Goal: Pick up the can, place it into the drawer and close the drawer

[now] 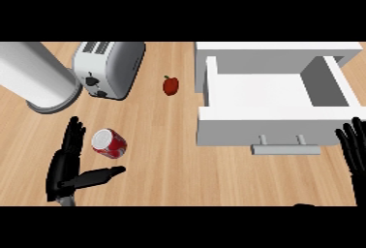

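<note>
Left hand (66, 167): it is showing at the near left of the counter, fingers straight and pointing far, thumb sticking out to the right. It is released and is holding nothing. Its wrist is getting cut off at the near edge of the view.

Right hand (353, 150): it is resting at the right edge, fingers straight and up, released. A part of it is going out of the view on the right, so only some fingers are showing.

Can (109, 143): the red can with a silver top is standing upright on the wooden counter (164, 164), just beside the left hand's fingers, to their right. I cannot tell if it is touching them.

Drawer (275, 104): the white drawer is standing open at the right, its grey handle (286, 147) facing near. The inside is looking white and bare. It is well apart from the can.

Red pepper (171, 85): a small red thing, looking like a pepper, is lying between the toaster and the drawer.

Toaster (107, 68): it is lying at the far left, its far end getting cut off.

Grey cylinder (36, 77): a big round thing at the far left corner, partly out of view; what it is I cannot tell.
</note>
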`<state>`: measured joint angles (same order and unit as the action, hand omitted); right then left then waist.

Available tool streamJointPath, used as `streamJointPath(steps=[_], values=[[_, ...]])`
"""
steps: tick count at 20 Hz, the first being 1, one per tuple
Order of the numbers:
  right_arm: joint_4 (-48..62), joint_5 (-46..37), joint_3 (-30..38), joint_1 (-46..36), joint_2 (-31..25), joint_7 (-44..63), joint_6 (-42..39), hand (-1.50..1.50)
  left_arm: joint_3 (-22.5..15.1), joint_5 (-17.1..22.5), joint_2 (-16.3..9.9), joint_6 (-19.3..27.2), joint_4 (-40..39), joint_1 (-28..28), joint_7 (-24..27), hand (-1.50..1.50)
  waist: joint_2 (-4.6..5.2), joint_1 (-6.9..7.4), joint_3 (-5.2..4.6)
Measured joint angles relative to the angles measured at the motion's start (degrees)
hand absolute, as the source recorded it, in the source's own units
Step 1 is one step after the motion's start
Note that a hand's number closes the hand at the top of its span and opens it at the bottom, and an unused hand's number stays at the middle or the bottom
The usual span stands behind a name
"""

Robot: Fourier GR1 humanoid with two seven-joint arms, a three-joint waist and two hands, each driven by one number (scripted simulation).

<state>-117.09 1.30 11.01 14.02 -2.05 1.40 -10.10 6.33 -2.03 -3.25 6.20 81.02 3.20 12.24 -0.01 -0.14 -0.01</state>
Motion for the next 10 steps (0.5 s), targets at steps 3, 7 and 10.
streamJointPath(steps=[3, 7, 10], values=[[-0.9, -0.1, -0.1, 0.5, 0.6, 0.3, 0.0, -1.50, 1.0, 0.6, -0.6, -0.6, -3.4, -1.2, 1.5, -1.50, 0.00, -0.02, 0.00], [-0.2, 0.7, 1.3, 0.0, 0.1, -0.2, -0.5, -1.50, 1.4, 1.1, -1.0, -1.3, -4.9, -0.6, 2.7, -1.50, 0.00, 0.04, 0.01], [-1.5, 0.7, 1.2, 0.4, 0.3, 0.6, -0.4, -1.50, 2.3, 1.5, -1.4, -2.0, -8.3, -0.7, 5.7, -1.50, -0.01, 0.01, 0.02]])
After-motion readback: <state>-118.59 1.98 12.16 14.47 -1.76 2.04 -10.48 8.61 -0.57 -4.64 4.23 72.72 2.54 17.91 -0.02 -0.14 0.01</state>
